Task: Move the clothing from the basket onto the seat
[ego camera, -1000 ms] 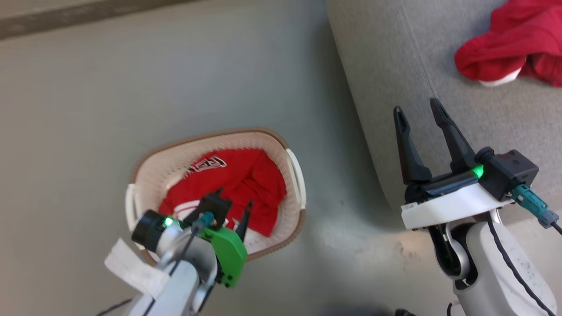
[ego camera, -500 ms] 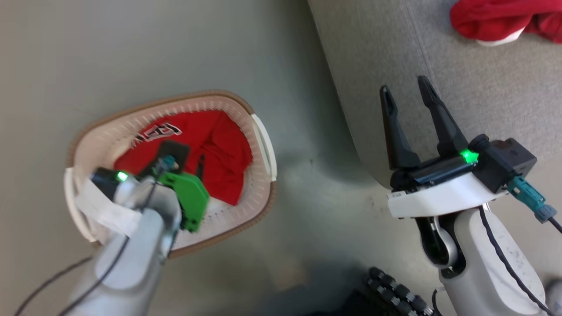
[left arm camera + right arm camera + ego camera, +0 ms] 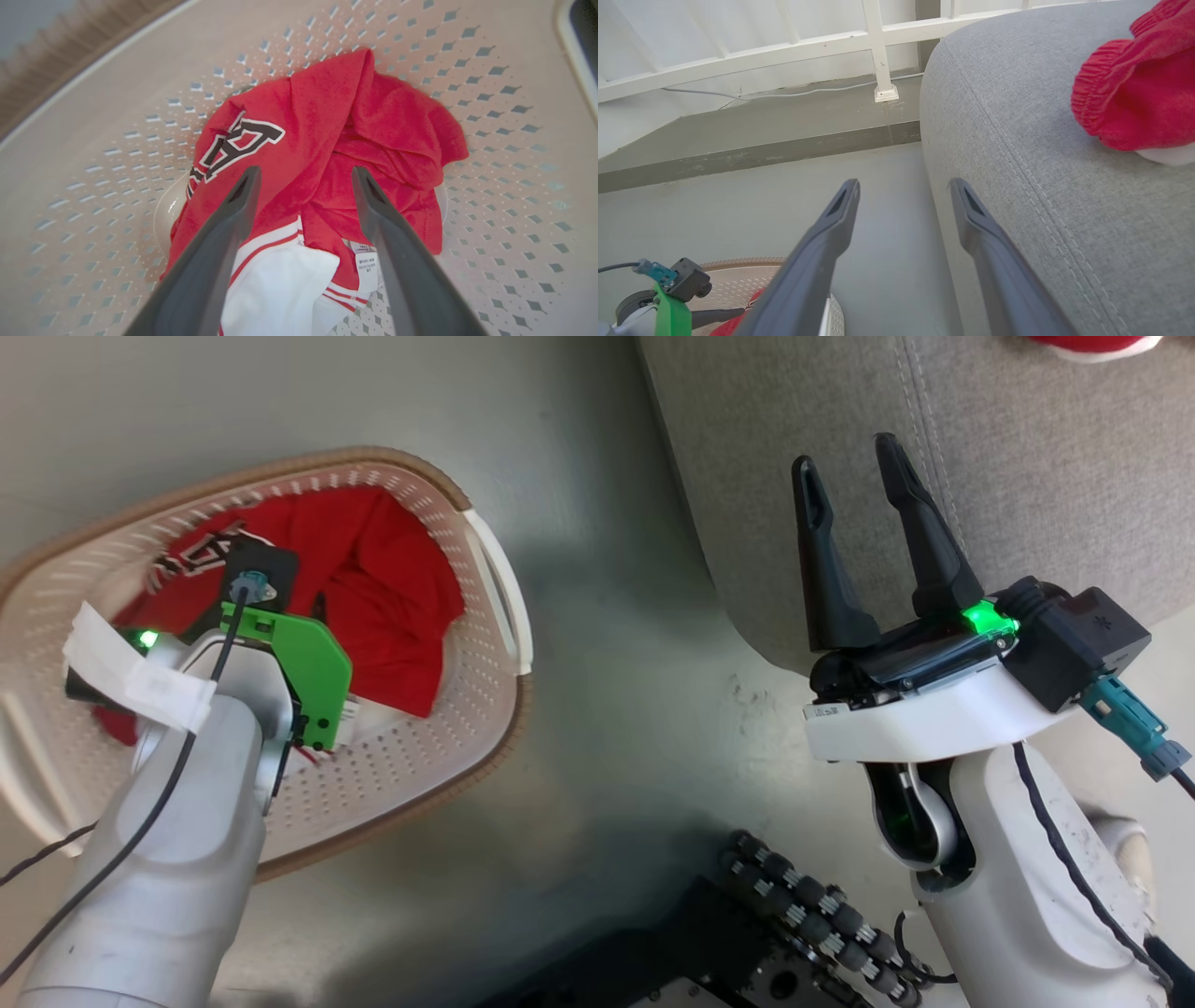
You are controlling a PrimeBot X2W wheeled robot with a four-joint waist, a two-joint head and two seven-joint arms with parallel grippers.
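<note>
One garment in basket under parted left gripper, another garment on seat

R gripper, jaws apart, beside seat w/ red clothing.

perhaps "a" on the clothing

Head view: soft, even light; pale sheen on floor, soft shadow along foot of seat. Left wrist view: bright; basket wall bows with wide-angle bend, woven rim blurred at top left, fingers of my left gripper soft toward bottom edge. Right wrist view: seat weave sharp, fingers of my right gripper blurred near lens.
</note>
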